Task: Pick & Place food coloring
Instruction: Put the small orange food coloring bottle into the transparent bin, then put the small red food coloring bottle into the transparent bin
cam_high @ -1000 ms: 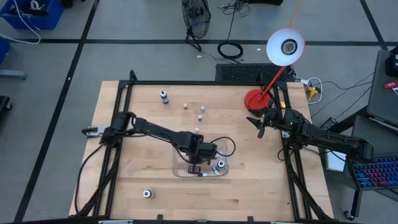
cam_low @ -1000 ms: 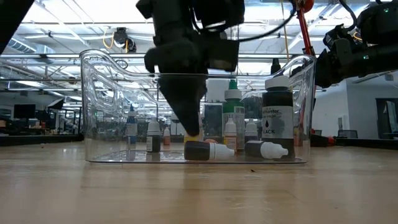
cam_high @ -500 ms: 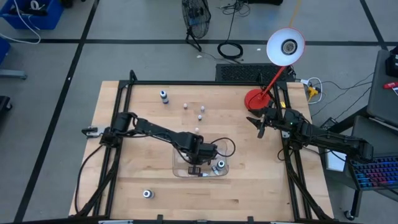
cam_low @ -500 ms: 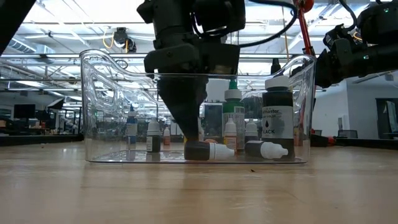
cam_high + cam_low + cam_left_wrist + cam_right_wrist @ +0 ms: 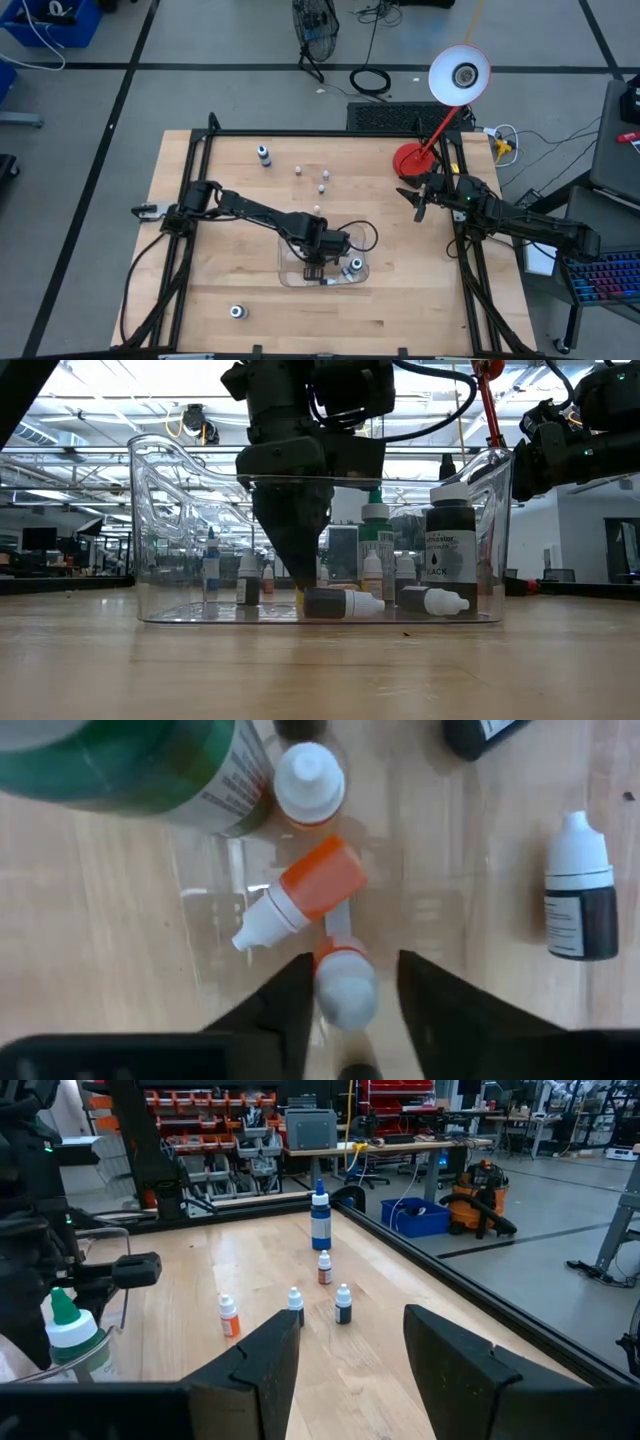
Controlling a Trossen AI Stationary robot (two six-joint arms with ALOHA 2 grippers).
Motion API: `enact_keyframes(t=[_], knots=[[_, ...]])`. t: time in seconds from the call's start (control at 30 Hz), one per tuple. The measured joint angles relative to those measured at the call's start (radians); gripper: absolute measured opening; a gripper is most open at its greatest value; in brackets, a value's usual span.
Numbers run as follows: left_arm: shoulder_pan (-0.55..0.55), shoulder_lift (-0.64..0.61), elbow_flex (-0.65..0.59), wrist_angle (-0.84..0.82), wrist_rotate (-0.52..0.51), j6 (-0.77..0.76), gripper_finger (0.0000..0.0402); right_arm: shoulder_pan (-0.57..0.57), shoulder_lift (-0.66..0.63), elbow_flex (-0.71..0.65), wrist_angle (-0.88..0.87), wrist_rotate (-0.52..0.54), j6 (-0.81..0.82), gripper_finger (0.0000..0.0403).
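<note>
Several tiny food-coloring bottles (image 5: 311, 889) (white caps, orange or dark bodies) lie in our clear tray (image 5: 165, 510). Our left gripper (image 5: 347, 982) hangs inside it, fingers spread around a small grey-capped bottle (image 5: 345, 988). Our right gripper (image 5: 345, 1342) waits open at the table's edge.

Wood surface (image 5: 220, 270) w/ black frame. Clear tray (image 5: 292, 273) sits near its middle-front. Behind tray: blue bottle (image 5: 264, 155) & small bottles (image 5: 322, 182). Front-left of tray: lone bottle (image 5: 236, 312). Red lamp base (image 5: 409, 158) far back-right of tray.
</note>
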Motion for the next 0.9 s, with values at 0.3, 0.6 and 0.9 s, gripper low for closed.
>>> enact_keyframes(t=[0.3,0.6,0.9], knots=[[0.0,0.0,0.062,-0.079,0.011,-0.007,0.0224,0.0,0.0,0.0,0.0,0.0,0.0,0.0171],[0.001,-0.006,0.264,-0.389,-0.144,0.003,0.0229,0.0,0.0,0.0,0.0,0.0,0.0,0.0171],[0.193,-0.248,0.124,-0.39,-0.248,0.029,0.023,0.0,0.0,0.0,-0.001,0.0,0.0,0.0171]])
